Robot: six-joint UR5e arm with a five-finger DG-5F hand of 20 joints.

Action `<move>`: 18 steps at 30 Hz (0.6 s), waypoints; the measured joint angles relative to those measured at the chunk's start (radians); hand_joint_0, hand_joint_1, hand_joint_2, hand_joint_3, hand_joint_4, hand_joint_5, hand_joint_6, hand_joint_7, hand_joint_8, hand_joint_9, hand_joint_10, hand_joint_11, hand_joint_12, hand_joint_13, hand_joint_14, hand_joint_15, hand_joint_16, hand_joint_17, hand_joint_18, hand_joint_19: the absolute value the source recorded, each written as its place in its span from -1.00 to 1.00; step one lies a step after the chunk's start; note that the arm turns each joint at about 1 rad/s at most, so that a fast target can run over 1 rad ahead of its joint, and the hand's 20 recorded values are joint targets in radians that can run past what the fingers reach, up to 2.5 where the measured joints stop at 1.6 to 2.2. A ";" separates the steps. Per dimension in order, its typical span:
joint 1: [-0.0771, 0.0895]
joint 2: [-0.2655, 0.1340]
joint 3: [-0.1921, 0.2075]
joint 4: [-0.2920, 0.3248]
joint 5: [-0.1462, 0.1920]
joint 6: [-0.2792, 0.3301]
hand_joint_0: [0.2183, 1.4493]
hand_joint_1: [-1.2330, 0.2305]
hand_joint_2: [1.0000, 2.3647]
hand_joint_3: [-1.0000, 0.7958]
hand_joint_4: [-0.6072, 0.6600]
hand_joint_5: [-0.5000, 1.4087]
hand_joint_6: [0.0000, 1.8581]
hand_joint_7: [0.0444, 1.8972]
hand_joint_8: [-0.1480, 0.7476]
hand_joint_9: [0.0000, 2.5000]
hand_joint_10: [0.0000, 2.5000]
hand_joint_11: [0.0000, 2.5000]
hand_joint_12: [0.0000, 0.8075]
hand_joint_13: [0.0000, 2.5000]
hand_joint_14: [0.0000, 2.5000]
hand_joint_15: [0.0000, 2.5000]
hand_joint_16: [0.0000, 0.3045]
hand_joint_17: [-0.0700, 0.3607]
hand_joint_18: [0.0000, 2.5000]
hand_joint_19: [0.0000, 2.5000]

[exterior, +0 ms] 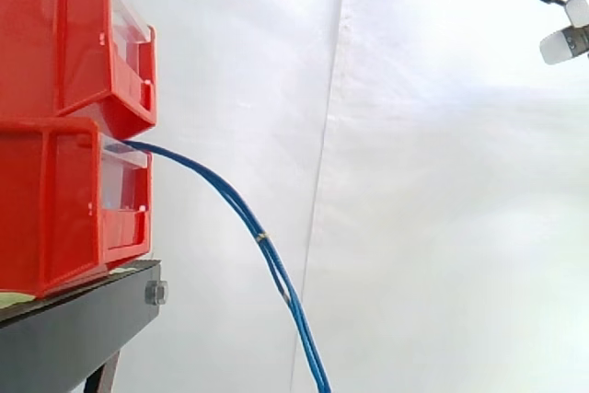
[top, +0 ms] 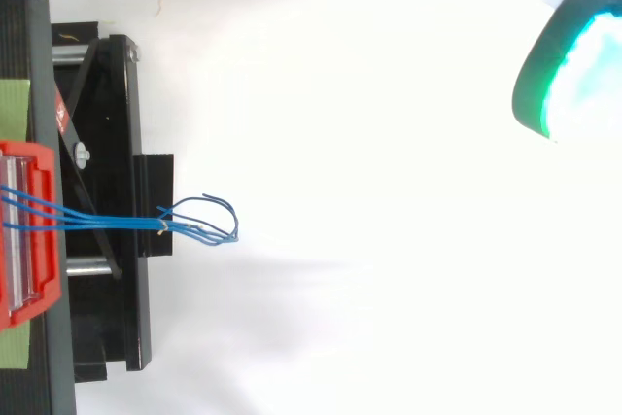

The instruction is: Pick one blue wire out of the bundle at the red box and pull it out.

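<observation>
A bundle of thin blue wires (exterior: pixel 241 212) comes out of the lower red bin (exterior: pixel 64 209) and arcs down to the right, leaving the side view at the bottom. A small pale tie (exterior: pixel 262 237) binds the wires partway down. From above, the blue wires (top: pixel 117 222) run right from the red bin (top: pixel 39 157) over the black stand and end in loops past the tie (top: pixel 162 226). My hand (exterior: pixel 563 43) sits in the upper right corner, far to the right of and above the wires. In the top view the hand (top: pixel 573 75) glows green at the right edge, touching nothing.
A second red bin (exterior: pixel 64 34) is stacked on the lower one. Both rest on a black stand (exterior: pixel 83 329) at the left. The white curtain (exterior: pixel 414 181) fills the space between the wires and my hand.
</observation>
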 measured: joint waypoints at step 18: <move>0.030 -0.013 -0.105 0.176 0.061 -0.035 -0.52 0.11 -0.99 -0.37 0.57 -0.66 -0.46 -0.15 0.19 -0.49 -1.00 -0.86 0.17 -0.71 -1.00 -0.93 -0.58 0.00 -0.63 -0.81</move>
